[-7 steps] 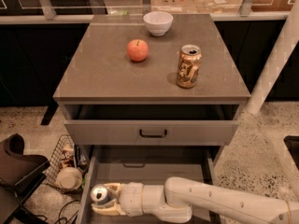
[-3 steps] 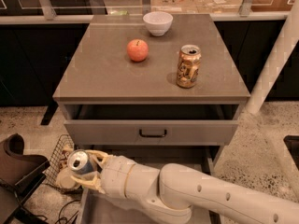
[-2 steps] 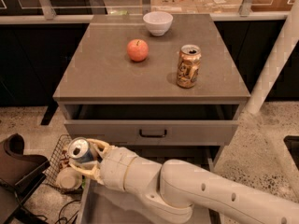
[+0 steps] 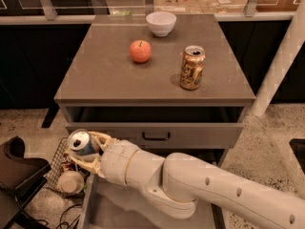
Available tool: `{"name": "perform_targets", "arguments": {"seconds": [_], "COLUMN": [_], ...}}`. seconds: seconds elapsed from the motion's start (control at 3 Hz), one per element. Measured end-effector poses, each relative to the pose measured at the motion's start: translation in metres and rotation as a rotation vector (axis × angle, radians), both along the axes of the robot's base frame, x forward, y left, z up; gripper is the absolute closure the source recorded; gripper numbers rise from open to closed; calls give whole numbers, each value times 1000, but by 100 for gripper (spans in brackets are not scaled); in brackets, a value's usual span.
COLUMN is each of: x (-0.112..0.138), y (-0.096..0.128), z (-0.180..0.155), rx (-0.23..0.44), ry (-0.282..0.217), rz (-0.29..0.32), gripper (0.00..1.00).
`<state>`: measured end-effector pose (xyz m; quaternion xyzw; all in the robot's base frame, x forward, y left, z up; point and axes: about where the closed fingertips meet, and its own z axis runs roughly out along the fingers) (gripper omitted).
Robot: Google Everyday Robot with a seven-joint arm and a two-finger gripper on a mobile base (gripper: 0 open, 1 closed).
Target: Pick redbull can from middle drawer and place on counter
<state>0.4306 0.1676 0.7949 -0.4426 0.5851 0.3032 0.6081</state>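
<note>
My gripper point(image 4: 86, 149) is shut on the redbull can point(image 4: 80, 142), a slim blue-and-silver can with a silver top. It holds the can in the air left of the cabinet, just below the counter's front left corner. The white arm reaches in from the lower right and covers much of the middle drawer point(image 4: 119, 209), which stands pulled open below it with its grey floor showing. The counter point(image 4: 109, 75) is the flat grey-brown top above.
On the counter stand a gold-brown can point(image 4: 192, 67), a red apple point(image 4: 140, 51) and a white bowl point(image 4: 161, 23). The top drawer front point(image 4: 155, 133) is slightly open. A wire basket point(image 4: 59, 163) and a dark chair point(image 4: 16, 171) sit at the left floor.
The gripper has lifted the redbull can out of the middle drawer, up and to the left, to just below the counter's height.
</note>
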Motion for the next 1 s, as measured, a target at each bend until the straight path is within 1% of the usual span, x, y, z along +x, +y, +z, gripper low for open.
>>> {"name": "perform_targets", "arguments": {"seconds": [0.33, 0.67, 1.0], "x": [14, 43, 63], "y": [4, 12, 17], "z": [7, 26, 45], "rx": [28, 71, 73], "ry": [33, 91, 139], "rz": [-26, -40, -59], "gripper": [100, 100, 100]}}
